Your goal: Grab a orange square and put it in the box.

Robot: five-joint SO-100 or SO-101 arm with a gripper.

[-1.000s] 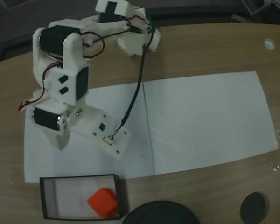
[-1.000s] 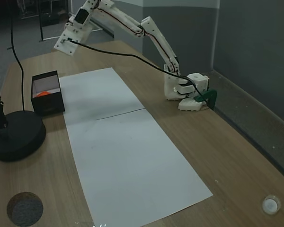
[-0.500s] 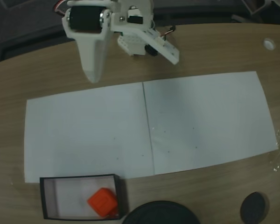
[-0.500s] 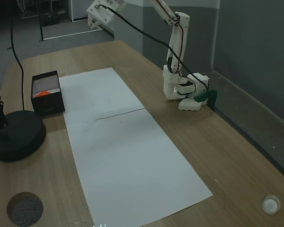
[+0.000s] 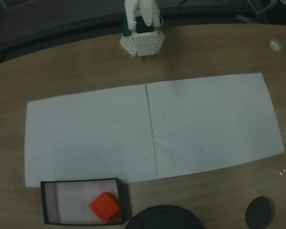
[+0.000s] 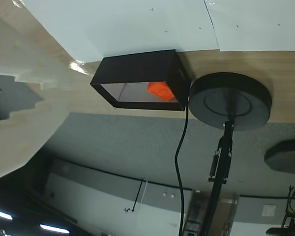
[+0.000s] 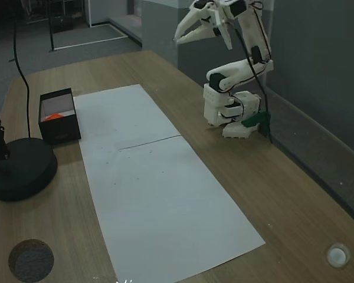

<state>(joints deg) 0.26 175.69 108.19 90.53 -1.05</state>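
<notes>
Over at the seven o'clock corner of a fixed view, the orange square (image 5: pixel 105 207) sits inside the box (image 5: pixel 47 206), tucked toward the box's right end. The wrist view catches it too, the orange square (image 6: pixel 160 90) showing through the open side of the box (image 6: pixel 137 68).

Big change from a second ago: the arm was stretched out over the paper close to the box; half a second ago it was already pulled up toward twelve o'clock; now it is folded right back over its base (image 5: pixel 142 43) at the far edge of the bench (image 5: pixel 62 71). In a fixed view the hand (image 7: pixel 179 39) is high above the bench, pointing toward nine o'clock, its two fingers shut and holding nothing. The square and box have not shifted across any of these frames.

Counting up: one orange square, one box, one arm. Two white paper sheets (image 5: pixel 86 133) lie edge to edge, meeting at a seam near the middle. One large black round stand base (image 7: pixel 20 168) rests just beside the box, and one small round hole in the bench is at five o'clock. One small white cap (image 5: pixel 275 45) rests at two o'clock.
</notes>
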